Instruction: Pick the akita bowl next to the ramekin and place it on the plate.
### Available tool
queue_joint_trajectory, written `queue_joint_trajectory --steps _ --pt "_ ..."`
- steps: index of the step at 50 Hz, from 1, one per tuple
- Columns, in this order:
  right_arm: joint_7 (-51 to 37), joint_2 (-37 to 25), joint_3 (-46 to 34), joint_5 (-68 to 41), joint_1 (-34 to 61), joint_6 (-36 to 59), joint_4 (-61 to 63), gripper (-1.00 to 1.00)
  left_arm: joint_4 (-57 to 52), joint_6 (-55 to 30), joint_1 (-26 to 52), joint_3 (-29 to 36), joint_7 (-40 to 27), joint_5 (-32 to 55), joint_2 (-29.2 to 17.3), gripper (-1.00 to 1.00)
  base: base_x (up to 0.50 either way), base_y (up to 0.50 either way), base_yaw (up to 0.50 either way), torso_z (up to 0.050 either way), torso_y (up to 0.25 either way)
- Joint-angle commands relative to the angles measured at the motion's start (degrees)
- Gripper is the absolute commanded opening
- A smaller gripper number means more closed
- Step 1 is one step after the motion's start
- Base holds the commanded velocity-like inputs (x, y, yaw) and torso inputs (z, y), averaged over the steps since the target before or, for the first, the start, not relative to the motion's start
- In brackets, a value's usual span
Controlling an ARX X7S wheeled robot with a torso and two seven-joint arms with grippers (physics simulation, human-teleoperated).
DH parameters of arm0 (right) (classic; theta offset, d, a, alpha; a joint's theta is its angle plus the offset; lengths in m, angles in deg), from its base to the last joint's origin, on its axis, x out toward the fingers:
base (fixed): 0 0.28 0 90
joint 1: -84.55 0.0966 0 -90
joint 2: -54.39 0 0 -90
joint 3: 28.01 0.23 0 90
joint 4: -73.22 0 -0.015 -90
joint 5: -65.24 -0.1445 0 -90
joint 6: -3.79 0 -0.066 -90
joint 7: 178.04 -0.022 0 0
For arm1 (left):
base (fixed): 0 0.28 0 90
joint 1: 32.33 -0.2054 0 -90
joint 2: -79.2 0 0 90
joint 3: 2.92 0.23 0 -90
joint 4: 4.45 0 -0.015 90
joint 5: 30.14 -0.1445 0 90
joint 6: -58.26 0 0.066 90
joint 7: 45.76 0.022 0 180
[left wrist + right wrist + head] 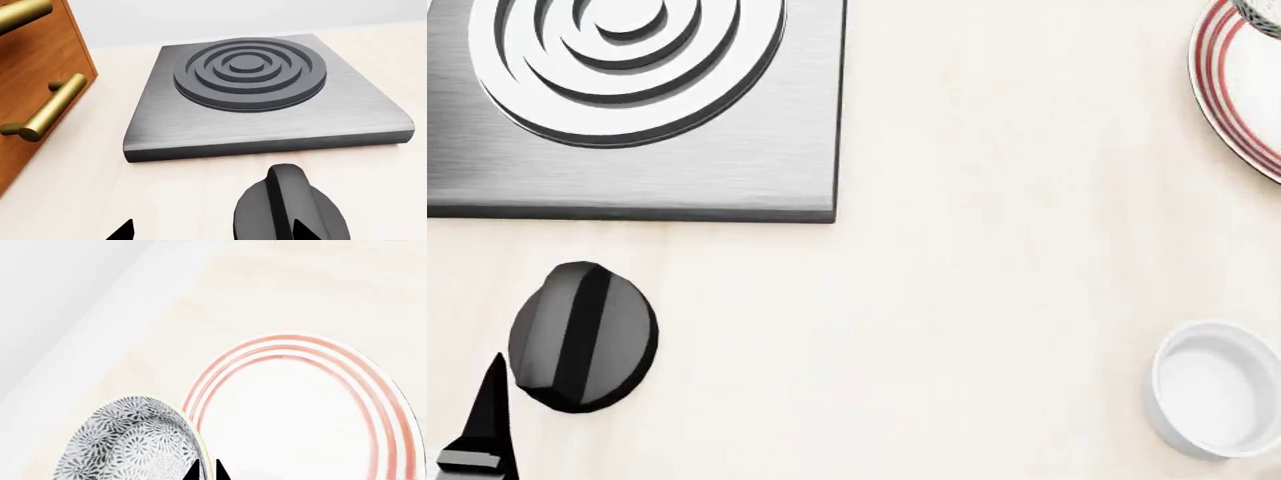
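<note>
Left wrist view: one brushed-metal hob (pixel 267 105) with a ringed burner, one black knob (pixel 290 207) just before it, and one wooden cabinet (pixel 33 85) with two brass handles beside it, all on a pale wood counter (pixel 87 190) under a plain light wall. My left gripper (pixel 213 232) shows only two dark fingertips, spread apart, holding nothing.

Head view: one ramekin (pixel 1217 388), upright and empty, well apart from the hob; one red-ringed plate (pixel 1237 90) at the frame edge.

Right wrist view: my right gripper (pixel 207 471) pinches the rim of one akita bowl (pixel 130 440), tilted, its mouth facing the camera, its edge just overlapping the plate's rim.
</note>
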Motion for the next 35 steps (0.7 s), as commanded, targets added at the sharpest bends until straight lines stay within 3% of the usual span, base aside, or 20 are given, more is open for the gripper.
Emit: queue_joint_trajectory --steps 1,12,35 --pt "2.6 0.0 -1.7 3.5 3.9 -0.9 -7.0 -1.0 0.3 0.3 0.1 0.5 0.1 -0.4 0.0 1.0 0.0 0.0 0.0 0.0 0.0" --pt "5.7 -0.1 -6.7 9.1 12.0 0.4 -17.3 -1.0 0.4 0.1 0.4 0.9 -0.1 -0.4 -0.1 1.0 0.0 0.0 0.0 0.0 0.001" --pt "11.6 1.8 -9.7 14.2 18.4 -3.4 -33.5 -1.0 0.2 0.1 0.7 0.8 -0.5 0.1 -0.6 1.0 0.0 0.0 0.0 0.0 0.0"
